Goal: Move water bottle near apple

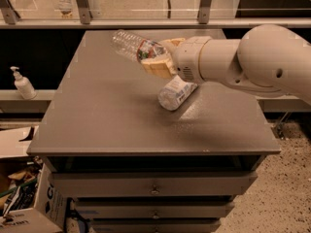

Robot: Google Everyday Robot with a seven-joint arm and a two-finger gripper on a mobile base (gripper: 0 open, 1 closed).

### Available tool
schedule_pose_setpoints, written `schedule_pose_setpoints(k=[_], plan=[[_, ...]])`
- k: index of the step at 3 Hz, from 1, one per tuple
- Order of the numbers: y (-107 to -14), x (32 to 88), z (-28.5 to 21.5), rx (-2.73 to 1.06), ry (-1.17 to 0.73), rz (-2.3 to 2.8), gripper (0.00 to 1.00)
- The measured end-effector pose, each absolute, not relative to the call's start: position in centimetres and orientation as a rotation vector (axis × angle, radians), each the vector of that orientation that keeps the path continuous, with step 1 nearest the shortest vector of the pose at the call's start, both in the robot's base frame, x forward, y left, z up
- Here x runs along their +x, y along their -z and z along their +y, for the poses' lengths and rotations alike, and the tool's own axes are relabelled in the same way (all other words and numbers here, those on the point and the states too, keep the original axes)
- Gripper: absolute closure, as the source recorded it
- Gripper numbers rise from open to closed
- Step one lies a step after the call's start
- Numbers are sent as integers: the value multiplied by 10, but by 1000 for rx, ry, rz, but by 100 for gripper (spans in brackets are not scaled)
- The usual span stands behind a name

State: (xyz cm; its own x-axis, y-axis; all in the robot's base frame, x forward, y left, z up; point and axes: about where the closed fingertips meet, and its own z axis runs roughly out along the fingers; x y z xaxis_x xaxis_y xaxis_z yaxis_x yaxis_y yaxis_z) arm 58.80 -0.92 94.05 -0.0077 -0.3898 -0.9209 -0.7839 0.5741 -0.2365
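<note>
My gripper [156, 58] is shut on the water bottle [132, 46], a clear ribbed bottle with a reddish-green label band. It holds the bottle on its side above the far middle of the grey table [107, 120], with the bottle's free end pointing left. The apple is hidden or out of view; the white arm [243, 62] covers the table's far right. The bottle's cap is hidden in the gripper.
A second bottle with a white-blue label [176, 93] lies on its side on the table just below the gripper. A soap pump bottle [21, 84] stands on a ledge to the left. Cardboard boxes [24, 203] sit on the floor at lower left. Drawers are under the tabletop.
</note>
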Motion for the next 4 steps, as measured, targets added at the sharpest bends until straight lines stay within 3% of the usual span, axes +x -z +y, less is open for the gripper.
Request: schedule_pose_setpoints(k=[2,4], plan=[[-921,580,-12,-1081,-380,1635,100],[-912,604,-58,-1111,-230,1652,100]])
